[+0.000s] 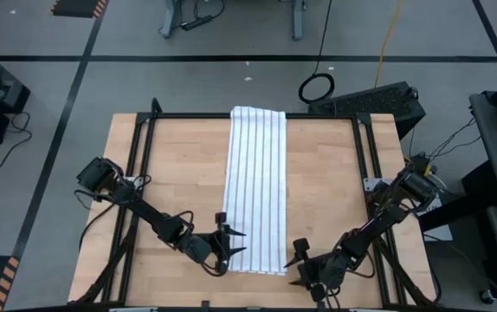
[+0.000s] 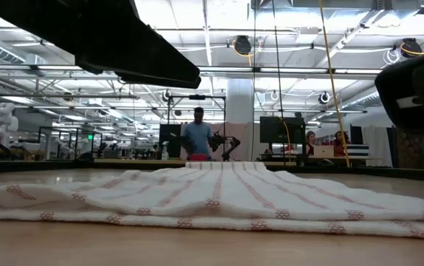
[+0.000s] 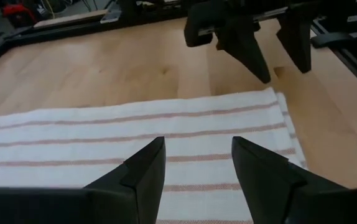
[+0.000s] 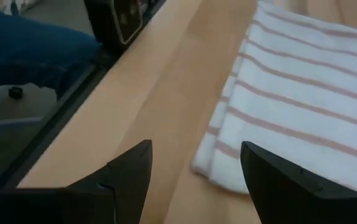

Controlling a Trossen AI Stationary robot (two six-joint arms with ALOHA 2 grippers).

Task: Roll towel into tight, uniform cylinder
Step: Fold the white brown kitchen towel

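Note:
The towel point(image 1: 257, 186), white with thin stripes and folded into a long strip, lies flat down the middle of the wooden table, from the far edge to near the front edge. It also shows in the low view point(image 2: 212, 196). My left gripper point(image 1: 231, 247) is open at the left side of the towel's near end, its fingers over the cloth point(image 3: 135, 137) in the left wrist view. My right gripper point(image 1: 299, 260) is open just off the towel's near right corner point(image 4: 206, 165), fingers over bare wood. The layered edge of the fold shows at that corner.
Bare wood lies on both sides of the towel point(image 1: 171, 173) point(image 1: 326, 173). A black frame rail point(image 1: 145, 130) runs round the table. A cable loop point(image 1: 316, 87) lies on the floor past the far edge. People stand in the room behind point(image 2: 197, 137).

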